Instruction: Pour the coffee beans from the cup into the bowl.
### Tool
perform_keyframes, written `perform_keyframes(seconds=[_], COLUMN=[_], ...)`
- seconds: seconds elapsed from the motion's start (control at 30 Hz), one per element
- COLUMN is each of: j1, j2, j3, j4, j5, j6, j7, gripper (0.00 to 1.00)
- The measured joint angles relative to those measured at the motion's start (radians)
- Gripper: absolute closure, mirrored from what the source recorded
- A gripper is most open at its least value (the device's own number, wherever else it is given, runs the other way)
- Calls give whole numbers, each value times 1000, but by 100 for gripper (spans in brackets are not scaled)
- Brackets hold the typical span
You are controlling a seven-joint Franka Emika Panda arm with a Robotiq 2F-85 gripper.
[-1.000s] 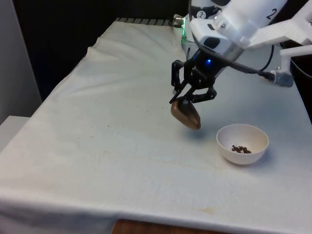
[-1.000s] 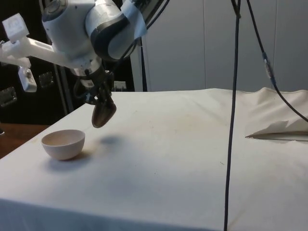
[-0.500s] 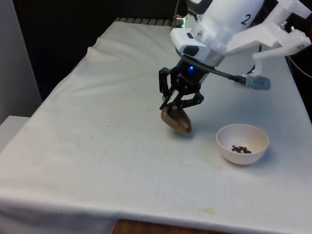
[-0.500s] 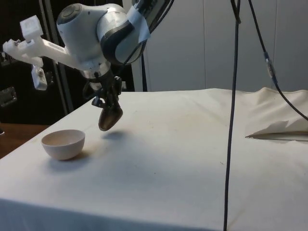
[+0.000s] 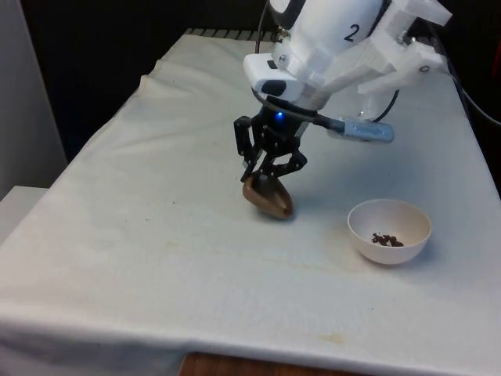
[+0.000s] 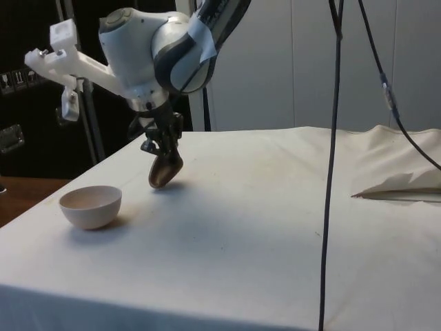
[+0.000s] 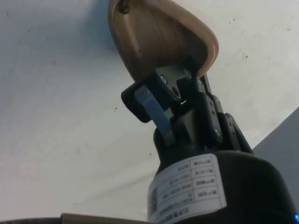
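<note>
The robot's black gripper was clamped on the rim of a brown cup, holding it tilted just above the white cloth near the middle of the table. In the front view the cup hung at about 9 o'clock from a white bowl, the two well apart, with bare cloth between them. A small heap of dark coffee beans lay at the bottom of the bowl. From the side camera the cup appeared low over the cloth, its shadow close beneath it, at about 2 o'clock from the bowl, with the gripper directly above the cup. The wrist camera showed the fingers pinching the cup's wall, one inside and one outside, and the cup's pale wooden interior open to the lens, with one dark speck near its edge that could not be identified
</note>
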Motion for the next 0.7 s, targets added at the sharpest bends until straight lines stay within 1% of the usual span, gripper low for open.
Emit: perform_keyframes(seconds=[0.17,0.3,0.37,0.5,0.57,0.63,0.7], j1=[0,0,0,0,0,0,0], j2=[0,0,0,0,0,0,0], j3=[-19,-37,-49,-55,-64,-68,-78], j4=[-11,-19,-23,-26,-31,-33,-37], j5=[31,68,96,114,141,150,180], j6=[31,60,80,91,112,119,136], j7=[-23,-52,-74,-88,-109,-116,-141], gripper=[98,98,98,98,98,98,98])
